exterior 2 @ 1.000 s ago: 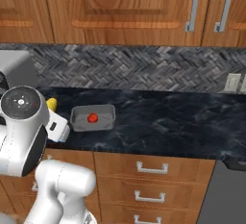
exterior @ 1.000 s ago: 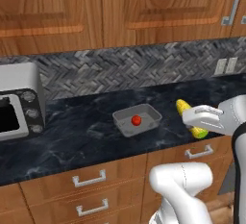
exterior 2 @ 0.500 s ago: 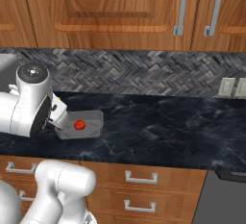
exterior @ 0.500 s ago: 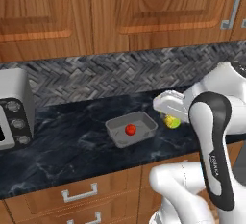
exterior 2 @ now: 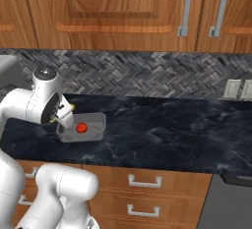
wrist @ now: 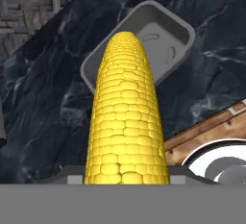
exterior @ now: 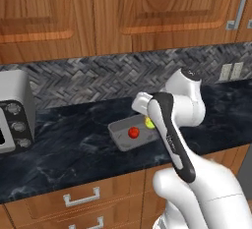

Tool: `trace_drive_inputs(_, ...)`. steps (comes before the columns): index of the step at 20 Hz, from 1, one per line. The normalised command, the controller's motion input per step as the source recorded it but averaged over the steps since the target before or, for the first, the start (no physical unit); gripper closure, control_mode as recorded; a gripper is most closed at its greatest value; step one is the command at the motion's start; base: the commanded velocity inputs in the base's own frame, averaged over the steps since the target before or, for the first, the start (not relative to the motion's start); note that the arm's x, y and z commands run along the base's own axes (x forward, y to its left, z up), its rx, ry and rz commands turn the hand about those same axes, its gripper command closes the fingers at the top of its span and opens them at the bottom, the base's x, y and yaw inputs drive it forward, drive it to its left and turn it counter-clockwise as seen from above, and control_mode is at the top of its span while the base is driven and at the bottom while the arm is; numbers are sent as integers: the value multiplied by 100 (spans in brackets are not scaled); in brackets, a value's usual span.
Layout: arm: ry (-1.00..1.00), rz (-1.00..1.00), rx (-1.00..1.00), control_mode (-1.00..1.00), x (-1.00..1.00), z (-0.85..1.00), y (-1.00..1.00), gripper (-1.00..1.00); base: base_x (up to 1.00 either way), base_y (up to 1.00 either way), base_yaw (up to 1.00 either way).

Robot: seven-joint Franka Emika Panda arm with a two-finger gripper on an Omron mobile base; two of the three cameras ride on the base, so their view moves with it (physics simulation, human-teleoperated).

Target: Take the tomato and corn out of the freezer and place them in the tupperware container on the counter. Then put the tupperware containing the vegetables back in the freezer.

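Note:
The tupperware container [exterior: 119,131] [exterior 2: 98,123] [wrist: 184,31], a shallow grey tray, lies on the dark marbled counter [exterior: 64,149] [exterior 2: 162,134]. Inside it sits the red tomato [exterior: 133,132] [exterior 2: 81,128]. My gripper [exterior: 147,119] [exterior 2: 67,116] hangs over the tray's edge, shut on the yellow corn [exterior: 149,123] [exterior 2: 72,107] [wrist: 126,122]. In the hand view the cob points at the tray and covers the tomato, with my fingertips showing on either side. The freezer is out of view.
A silver toaster oven [exterior: 13,111] stands at the counter's left end. Wall outlets [exterior: 231,71] [exterior 2: 238,89] sit on the herringbone backsplash to the right. Wooden cabinets hang above, and drawers with silver handles [exterior 2: 144,180] run below the counter.
Both base views have shifted, so the camera has moved. The arm has swung the corn in from beside the tray to just over it. The tomato still lies in the tray.

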Motion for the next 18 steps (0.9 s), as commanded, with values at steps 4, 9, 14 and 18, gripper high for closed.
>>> trace_drive_inputs(4, 9, -7, 4, -100, 89, -67, 0, 100, 0, 0, 0)
trace_drive_inputs(9, 6, -19, 1, -100, 72, -51, 3, 100, 0, 0, 0)
trace_drive_inputs(14, 7, -15, 1, -100, 63, -34, 1, 100, 0, 0, 0)
trace_drive_inputs(18, 11, -9, 3, -100, 47, -39, 0, 100, 0, 0, 0)
